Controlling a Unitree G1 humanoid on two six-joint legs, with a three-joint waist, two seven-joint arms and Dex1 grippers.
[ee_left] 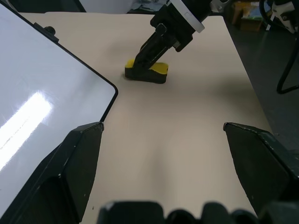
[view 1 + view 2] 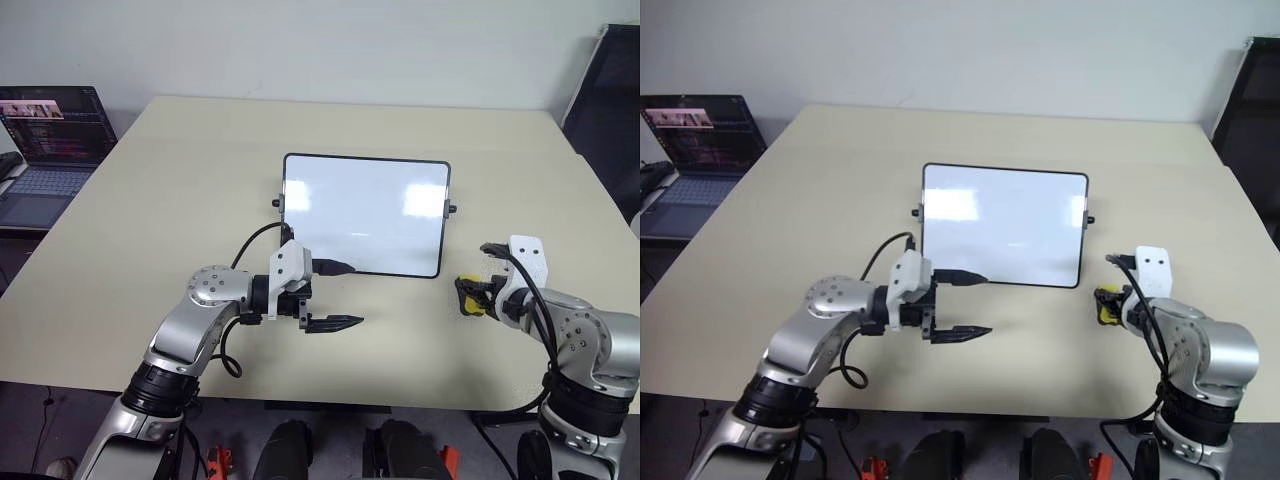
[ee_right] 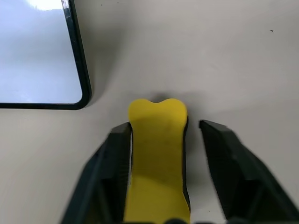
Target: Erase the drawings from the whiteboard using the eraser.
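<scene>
The whiteboard [image 2: 365,215] stands tilted in the middle of the table, white with glare patches inside its thin black frame. The drawings are out of view. The eraser [image 3: 158,154], yellow on a black base, rests on the table just right of the board's near right corner. My right gripper [image 3: 166,130] straddles it, open: one finger touches the eraser's side and the other stands off with a gap. My left gripper [image 2: 355,295] is open and holds nothing. It hovers at the board's near left corner, pointing right toward the eraser [image 1: 145,72].
An open laptop [image 2: 50,140] sits on a side surface at the far left. A dark chair [image 2: 610,100] stands past the table's far right corner. The beige table [image 2: 180,180] has bare surface around the board.
</scene>
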